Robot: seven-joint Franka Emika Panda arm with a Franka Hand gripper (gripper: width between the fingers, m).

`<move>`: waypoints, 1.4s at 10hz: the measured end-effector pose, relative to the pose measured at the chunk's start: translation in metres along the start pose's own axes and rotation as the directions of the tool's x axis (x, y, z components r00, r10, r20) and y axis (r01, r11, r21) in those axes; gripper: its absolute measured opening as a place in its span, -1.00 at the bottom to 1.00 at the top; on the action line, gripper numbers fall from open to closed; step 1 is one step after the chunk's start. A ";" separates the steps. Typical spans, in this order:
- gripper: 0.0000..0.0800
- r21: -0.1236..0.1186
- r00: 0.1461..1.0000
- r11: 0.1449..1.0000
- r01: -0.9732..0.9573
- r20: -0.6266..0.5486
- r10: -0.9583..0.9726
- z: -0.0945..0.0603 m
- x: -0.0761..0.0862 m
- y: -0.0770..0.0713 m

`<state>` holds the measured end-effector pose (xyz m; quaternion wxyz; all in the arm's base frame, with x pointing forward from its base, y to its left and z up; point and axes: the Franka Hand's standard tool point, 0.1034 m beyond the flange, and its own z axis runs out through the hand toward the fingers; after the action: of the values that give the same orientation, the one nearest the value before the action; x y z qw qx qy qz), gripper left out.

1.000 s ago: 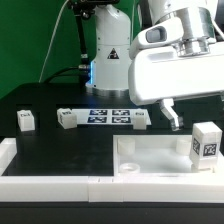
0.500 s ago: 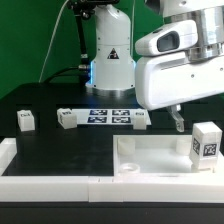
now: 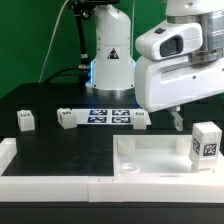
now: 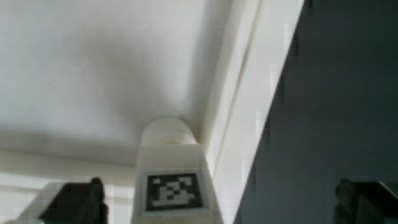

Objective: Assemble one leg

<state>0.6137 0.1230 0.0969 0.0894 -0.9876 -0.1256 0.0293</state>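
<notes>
- The black counter (image 3: 60, 145) carries everything, with a green backdrop behind it.
- The white arm (image 3: 175, 65) fills the upper part of the exterior view's right; its bulky wrist housing hangs above the tray.
- A large white tray-like piece (image 3: 150, 152) lies flat on the counter toward the exterior view's right.
- A low white rail (image 3: 45, 183) runs along the counter's near edge.
- The marker board (image 3: 108, 116) lies flat farther back, near the arm's base, with several tags on it.
- The leg (image 3: 205, 143) stands upright at the tray's end on the exterior view's right, its black-and-white tag facing the camera. In the wrist view it rises in front of the tray's pale surface, tag plainly readable.
- Three small white tagged blocks sit in a row at the back — one (image 3: 25, 120) alone at the exterior view's left, one (image 3: 66, 119) just beside the marker board's end, one (image 3: 140, 119) at the board's other end.
- One finger hangs over the tray, to the exterior view's left of the leg and apart from it; the other is out of sight. In the wrist view the two dark fingertips (image 4: 71, 200) are spread wide — the leg shows between them, touching neither, and they grip nothing.
</notes>
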 end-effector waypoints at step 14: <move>0.62 -0.043 0.998 0.997 -0.057 -0.016 0.056 0.006 0.018 0.018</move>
<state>0.6351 0.1119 0.0873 0.0680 -0.9927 -0.0977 0.0216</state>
